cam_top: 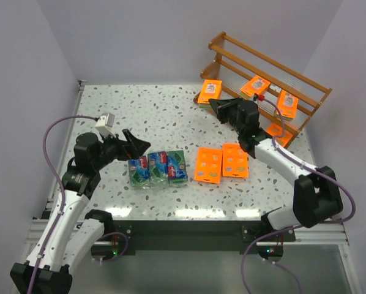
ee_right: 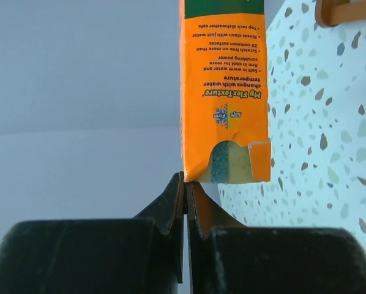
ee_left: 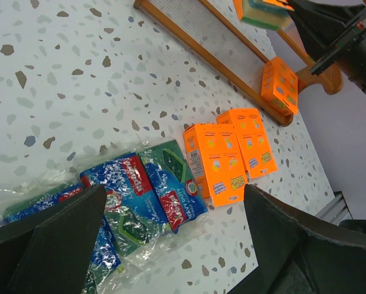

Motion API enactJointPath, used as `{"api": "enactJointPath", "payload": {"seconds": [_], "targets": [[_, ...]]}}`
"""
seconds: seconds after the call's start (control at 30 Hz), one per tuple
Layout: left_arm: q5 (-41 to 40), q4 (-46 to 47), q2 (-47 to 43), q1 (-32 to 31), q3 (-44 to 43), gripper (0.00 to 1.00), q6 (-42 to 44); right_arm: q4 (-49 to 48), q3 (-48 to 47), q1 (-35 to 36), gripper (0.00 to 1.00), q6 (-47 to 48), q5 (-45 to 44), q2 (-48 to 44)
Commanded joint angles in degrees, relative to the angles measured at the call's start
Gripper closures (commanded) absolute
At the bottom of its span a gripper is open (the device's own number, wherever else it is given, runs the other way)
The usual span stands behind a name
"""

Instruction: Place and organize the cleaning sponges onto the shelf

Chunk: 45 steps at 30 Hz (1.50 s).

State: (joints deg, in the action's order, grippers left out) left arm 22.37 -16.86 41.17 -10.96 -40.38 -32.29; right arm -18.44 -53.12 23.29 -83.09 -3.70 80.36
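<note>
Sponge packs in green-and-blue wrap (cam_top: 158, 168), three of them, lie side by side on the speckled surface (cam_top: 122, 104) nearest the arms, left of the middle. The left end effector (cam_top: 141, 147) hangs just beside and above their left end. Its two fingers are spread wide apart and hold nothing.

To the right of those packs, a little apart from them, two flat orange packs (cam_top: 209, 164) (cam_top: 235, 160) lie next to each other, label side up.

Farther back, the right arm reaches across toward the left end of the shelf (cam_top: 215, 48). The right end effector (cam_top: 214, 104) has its fingers pressed together, tip to tip, right at the corner of another orange pack (cam_top: 210, 89). From the wrist view that pack shows its printed back and a cut-out with the yellow-and-blue sponge inside. Whether the fingertips pinch its edge or only touch it I cannot tell, nor whether it rests on the surface or on the lowest tier.

At the far right corner the wooden shelf stands at an angle, stepping up toward the back wall. Three more orange packs are on it: one (cam_top: 255, 86) near the middle, one (cam_top: 287, 103) farther right, and one (cam_top: 276, 131) low at the right end, by the front rail.
</note>
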Motion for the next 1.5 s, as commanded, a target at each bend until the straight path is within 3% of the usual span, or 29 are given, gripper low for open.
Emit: {"api": "enactJointPath", "payload": {"seconds": [0.0, 0.33, 0.63, 1.03, 1.47], "targets": [[0.39, 0.61, 0.32, -0.2, -3.03, 0.0, 1.7, -2.74, -5.58, 0.09, 1.0, -0.32, -6.92, 4.61], [-1.8, -3.08, 0.23, -0.11, -4.71, 0.0, 4.7, -3.45, -19.55, -0.61, 1.0, 4.6, -14.4, 16.4], [-3.56, -4.5, -1.18, -0.11, -4.62, 0.0, 5.4, 1.03, -25.09, -2.63, 1.0, 6.44, -19.49, 21.42], [-4.44, -3.35, 0.23, -0.11, -4.53, 0.0, 5.31, -3.18, -33.62, -3.34, 1.0, 10.93, -20.99, 31.08], [-4.44, -1.07, 4.18, -0.11, -5.32, 0.0, 5.22, -3.54, -36.61, -3.43, 1.0, 10.4, -26.0, 34.86]]}}
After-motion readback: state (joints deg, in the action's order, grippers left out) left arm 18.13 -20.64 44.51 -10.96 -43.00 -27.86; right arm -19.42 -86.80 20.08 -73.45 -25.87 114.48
